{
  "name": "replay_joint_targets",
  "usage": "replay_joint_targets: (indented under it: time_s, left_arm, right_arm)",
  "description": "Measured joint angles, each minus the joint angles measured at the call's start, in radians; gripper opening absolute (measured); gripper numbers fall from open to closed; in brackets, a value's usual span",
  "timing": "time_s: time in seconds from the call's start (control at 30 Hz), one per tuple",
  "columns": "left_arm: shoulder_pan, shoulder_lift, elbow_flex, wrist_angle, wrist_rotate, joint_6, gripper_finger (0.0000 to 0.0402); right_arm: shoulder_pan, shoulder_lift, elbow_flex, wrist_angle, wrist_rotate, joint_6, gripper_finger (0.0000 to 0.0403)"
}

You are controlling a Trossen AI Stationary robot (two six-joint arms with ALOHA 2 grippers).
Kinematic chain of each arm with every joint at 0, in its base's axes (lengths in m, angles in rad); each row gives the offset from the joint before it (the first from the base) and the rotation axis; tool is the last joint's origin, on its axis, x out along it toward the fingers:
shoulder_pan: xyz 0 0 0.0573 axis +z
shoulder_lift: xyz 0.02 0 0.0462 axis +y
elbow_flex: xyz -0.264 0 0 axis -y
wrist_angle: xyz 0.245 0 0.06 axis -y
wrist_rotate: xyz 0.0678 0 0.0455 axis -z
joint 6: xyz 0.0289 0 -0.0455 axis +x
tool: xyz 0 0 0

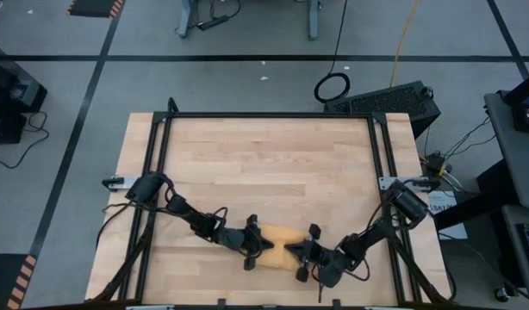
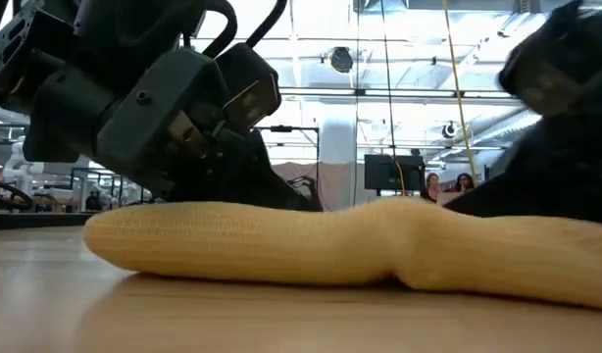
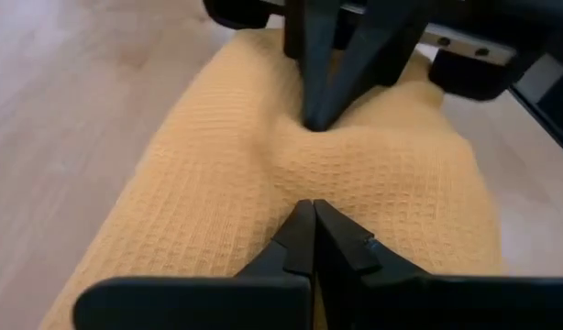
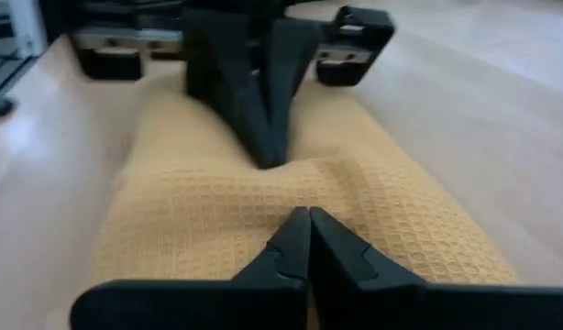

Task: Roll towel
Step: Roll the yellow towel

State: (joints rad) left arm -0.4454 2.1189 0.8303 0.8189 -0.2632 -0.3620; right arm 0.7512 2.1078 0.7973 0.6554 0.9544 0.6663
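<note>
- From above, the towel (image 1: 278,242) shows only as a short mustard roll near the front edge of the wooden table (image 1: 264,164), mostly covered by the two arms meeting over it.
- The low view gives what the high view cannot: the towel (image 2: 340,250) lies as a long, plump roll on the tabletop, with a bump on its upper side and a crease in its lower edge right of its middle.
- The left wrist view shows the waffle weave of the cloth (image 3: 263,165) and the left gripper (image 3: 311,209) with fingers pressed together, tips resting on the roll, nothing clamped between them.
- The right wrist view shows the right gripper (image 4: 309,216) likewise fully closed, tips on the towel (image 4: 291,211), with the opposite gripper's closed tips pushing into the fabric just ahead.
- The white tag is not visible anywhere.
- In the low view both grippers are dark, partly cropped masses; the left one's pointed fingers can be made out there, reaching down to the top of the roll.
- The roll's right end runs off the low view's edge.
</note>
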Motion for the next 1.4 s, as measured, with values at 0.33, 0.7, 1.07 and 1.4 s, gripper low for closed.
replay_joint_targets:
  time_s: [0.33,0.7,1.07,1.4]
  left_arm:
    - [-0.002,-0.005,-0.004,-0.104,-0.13,-0.128,0.0006]
    - [0.0,-0.121,-0.121,-0.13,-0.169,-0.075,0.0006]
    - [-0.013,-0.318,-0.123,-0.213,-0.044,0.085,0.0006]
    - [-0.122,-0.386,-0.173,-0.265,-0.165,-0.016,0.0006]
  right_arm:
    - [-0.113,-0.012,-0.002,-0.024,-0.056,-0.197,0.0]
    - [-0.148,-0.202,-0.004,-0.336,-0.174,-0.281,0.0]
    - [-0.14,-0.451,-0.026,-0.486,-0.409,-0.296,0.0]
    - [-0.144,-0.494,-0.391,0.083,-0.464,-0.316,0.0]
